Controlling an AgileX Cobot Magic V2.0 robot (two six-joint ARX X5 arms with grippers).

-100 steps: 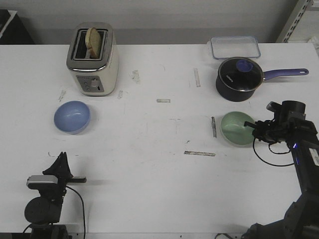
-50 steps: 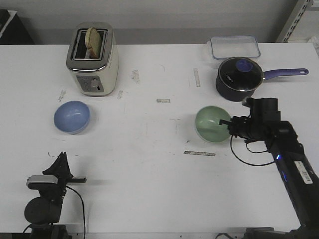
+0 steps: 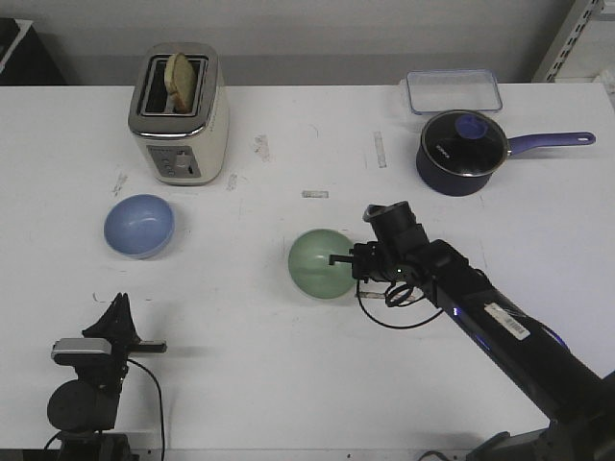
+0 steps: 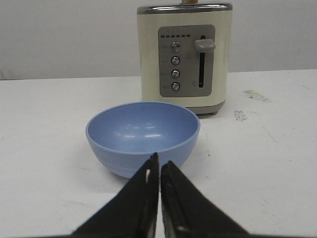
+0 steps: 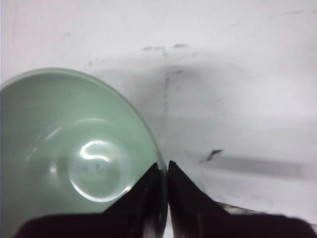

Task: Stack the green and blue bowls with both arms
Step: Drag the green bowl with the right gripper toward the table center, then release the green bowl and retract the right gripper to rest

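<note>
The pale green bowl [image 3: 321, 262] hangs over the middle of the table, held by its rim. My right gripper [image 3: 342, 259] is shut on that rim; in the right wrist view the green bowl [image 5: 74, 153] fills the area beside the gripper [image 5: 164, 171]. The light blue bowl [image 3: 140, 225] sits on the table at the left, in front of the toaster. My left gripper [image 4: 159, 166] is shut and empty, low at the near left, just short of the blue bowl [image 4: 143, 135]. The left arm's wrist [image 3: 137, 460] shows at the near left.
A cream toaster [image 3: 179, 113] with bread in its slot stands at the back left. A dark purple saucepan [image 3: 462, 152] with a glass lid and a clear lidded box [image 3: 453, 91] stand at the back right. Tape marks dot the white table [image 3: 288, 384].
My right arm has carried the green bowl leftward from the right side to the table's middle. The left arm and the blue bowl have not moved.
</note>
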